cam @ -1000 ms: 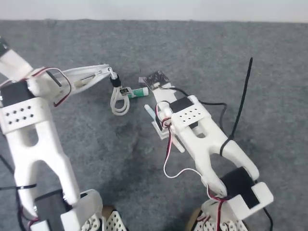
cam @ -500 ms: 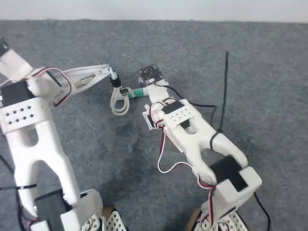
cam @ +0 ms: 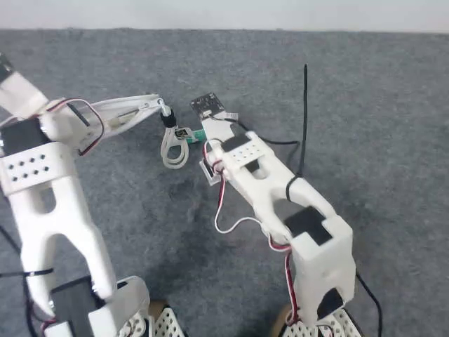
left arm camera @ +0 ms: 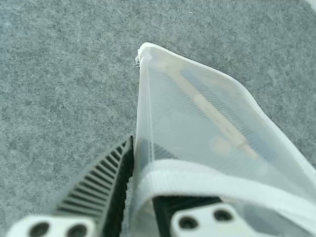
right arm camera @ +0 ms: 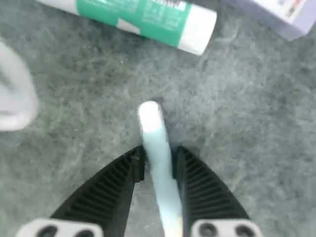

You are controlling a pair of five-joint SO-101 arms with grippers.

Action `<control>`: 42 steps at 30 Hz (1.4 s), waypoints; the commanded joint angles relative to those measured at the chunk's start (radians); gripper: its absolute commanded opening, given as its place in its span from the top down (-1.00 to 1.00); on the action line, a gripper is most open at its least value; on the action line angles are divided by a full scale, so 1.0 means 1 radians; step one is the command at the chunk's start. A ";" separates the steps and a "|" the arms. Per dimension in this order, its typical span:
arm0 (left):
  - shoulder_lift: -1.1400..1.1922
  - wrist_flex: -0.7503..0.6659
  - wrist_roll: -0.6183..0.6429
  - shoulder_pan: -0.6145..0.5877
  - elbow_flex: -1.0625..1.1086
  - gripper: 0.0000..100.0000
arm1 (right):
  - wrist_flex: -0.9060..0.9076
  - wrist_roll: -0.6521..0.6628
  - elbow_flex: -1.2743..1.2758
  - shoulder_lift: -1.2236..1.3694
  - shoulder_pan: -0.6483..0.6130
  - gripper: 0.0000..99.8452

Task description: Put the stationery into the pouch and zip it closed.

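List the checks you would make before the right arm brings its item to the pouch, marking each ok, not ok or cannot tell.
1. Right jaws have an item: a pale blue stick is clamped between them. Ok.
2. Left jaws have the pouch: they are shut on its edge. Ok.
3. Pouch mouth unzipped and facing the right arm: cannot tell.
4. Way to the pouch free: the green-and-white tube lies on the carpet between the two arms' ends and may be in the way. Not ok.
5. All stationery packed: the tube and a white box lie outside the pouch. Not ok.
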 commanded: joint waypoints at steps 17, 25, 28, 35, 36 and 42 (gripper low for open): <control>-0.017 -0.029 -0.006 -0.003 -0.033 0.98 | 0.410 -0.008 -0.097 -0.162 0.015 0.99; -0.017 -0.021 -0.006 0.021 -0.033 0.98 | 0.567 -0.008 -0.095 -0.334 0.015 0.99; -0.017 -0.009 -0.008 0.054 -0.033 0.98 | 0.576 -0.008 -0.077 -0.394 0.015 0.99; -0.017 0.021 -0.041 0.138 -0.033 0.98 | 0.572 -0.014 0.043 -0.602 -0.045 0.99; -0.017 0.021 -0.041 0.146 -0.033 0.98 | 0.570 -0.014 0.061 -0.639 -0.050 0.99; -0.025 0.072 -0.044 0.210 -0.039 0.98 | 0.438 -0.015 0.236 -0.877 -0.053 0.99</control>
